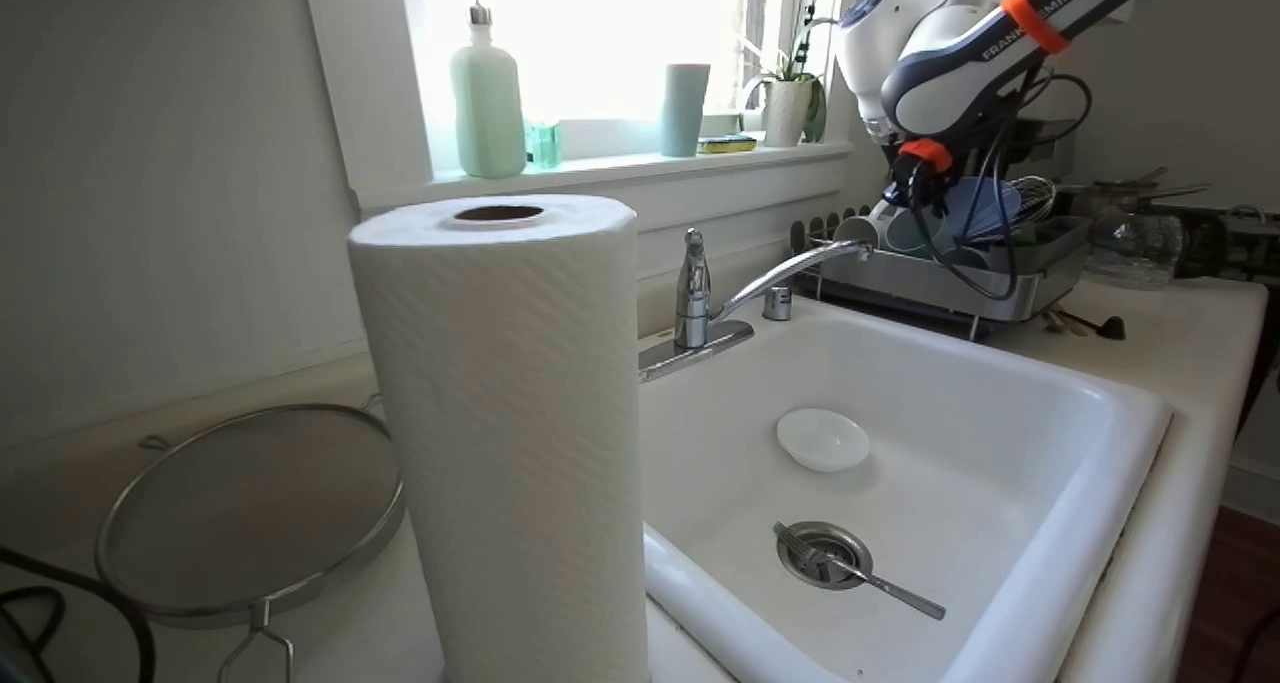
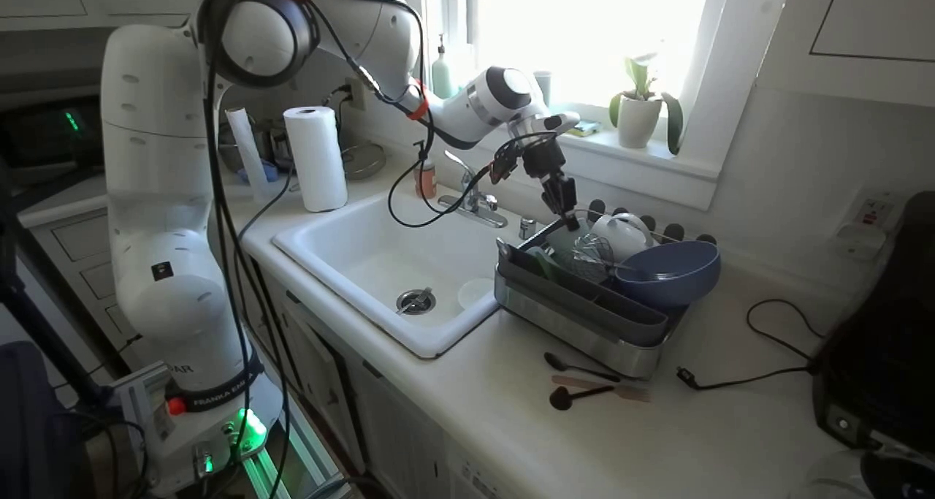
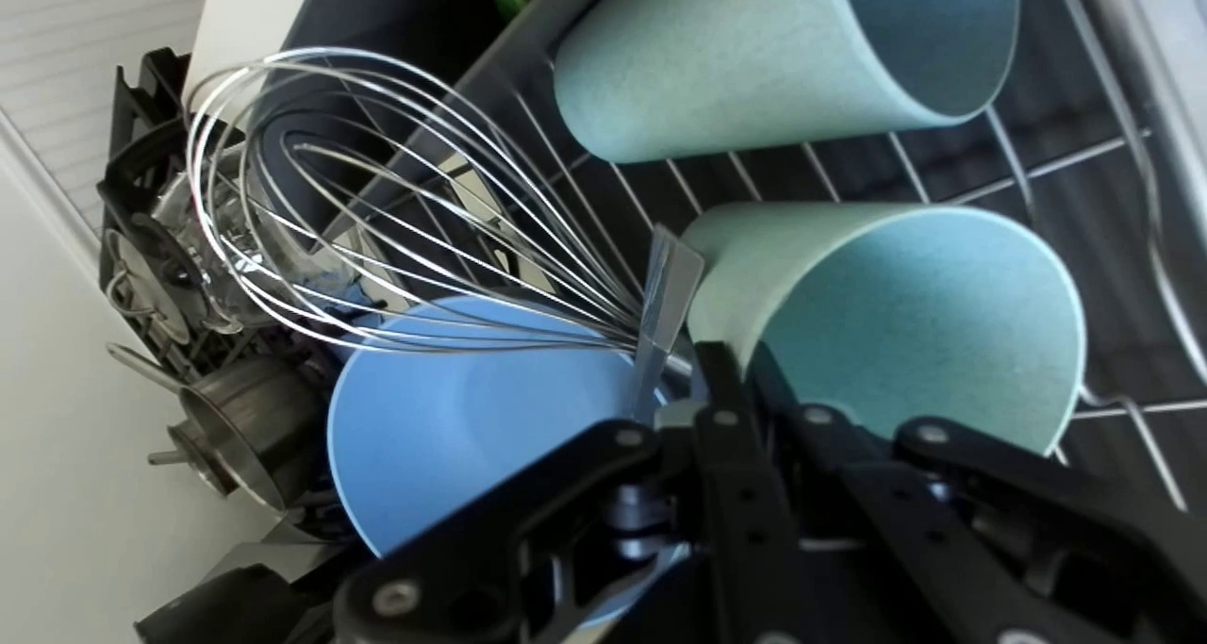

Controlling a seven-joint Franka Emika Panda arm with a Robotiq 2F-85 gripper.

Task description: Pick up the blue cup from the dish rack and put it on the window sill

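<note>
Tumbler, small, teal-blue, handleless, smooth, apparently plastic. Location: within the low, rectangular, grey metal dish rack with wire floor, tilted; whether it touches the wires is hidden. Black metal two-fingered pincer: clamped on the tumbler's rim, by appearance, one finger inside the mouth, one outside. Handling, as judged: light, stiff, thin-walled, hardly fragile, yet slick enough to swivel in a single-wall pinch. Best hold: this same rim, a deeper bite being steadier against swing. Neighbours: silver wire whisk and flat silver metal utensil end, both near the outer wall and liable to snag on lifting; similar pale teal handleless cup, just beside. Destination: long, narrow, white-painted window sill, bearing a grey-teal tapered beaker; the tumbler probably needs turning upright for setting down.
</note>
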